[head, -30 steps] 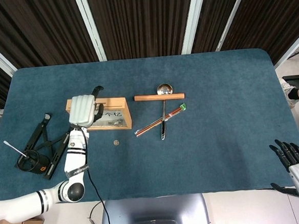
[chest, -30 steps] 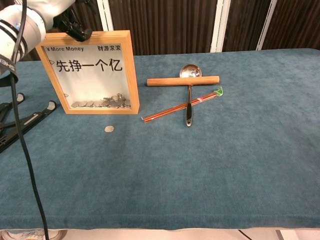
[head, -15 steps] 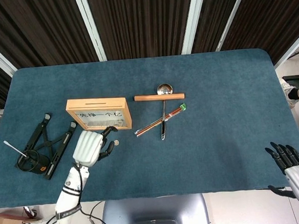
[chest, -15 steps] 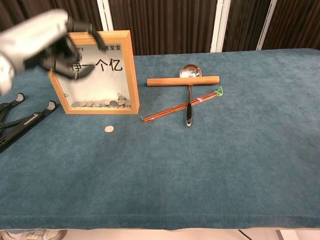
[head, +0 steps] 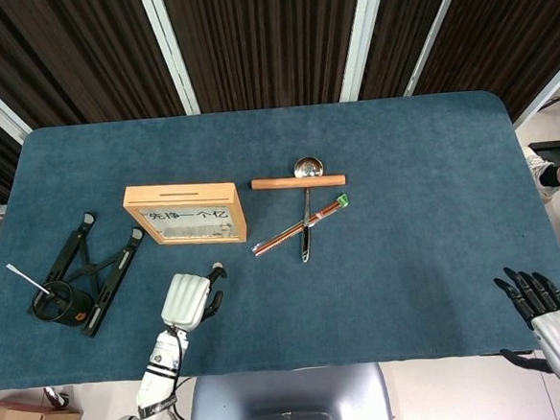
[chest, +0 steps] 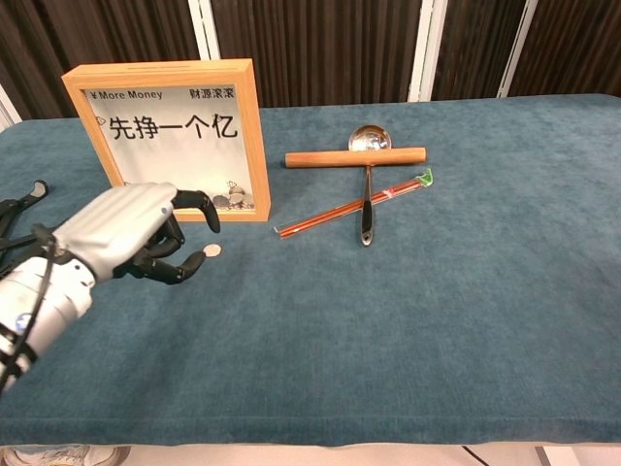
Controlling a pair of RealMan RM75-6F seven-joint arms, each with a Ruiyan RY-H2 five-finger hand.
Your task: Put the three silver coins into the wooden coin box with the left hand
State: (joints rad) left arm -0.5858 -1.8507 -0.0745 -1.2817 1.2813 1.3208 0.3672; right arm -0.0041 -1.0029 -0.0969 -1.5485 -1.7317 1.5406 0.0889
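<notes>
The wooden coin box [head: 184, 214] stands upright left of centre, its window [chest: 170, 136] facing me, with several coins piled at the bottom. One silver coin [chest: 212, 249] lies on the cloth just in front of the box. My left hand [chest: 136, 238] hovers low beside that coin; its dark fingertips [chest: 194, 262] are spread either side of the coin and hold nothing. In the head view the left hand [head: 190, 298] sits near the table's front edge and a finger covers the coin. My right hand [head: 547, 311] hovers open at the front right corner.
A wooden rod [chest: 355, 156], a metal ladle [chest: 367, 184] and red chopsticks [chest: 354, 206] lie right of the box. A black folding stand [head: 82, 272] with a black cup sits at the far left.
My left hand has come off the top of the box and dropped toward me, down to the coin on the cloth. The right hand has barely shifted.
</notes>
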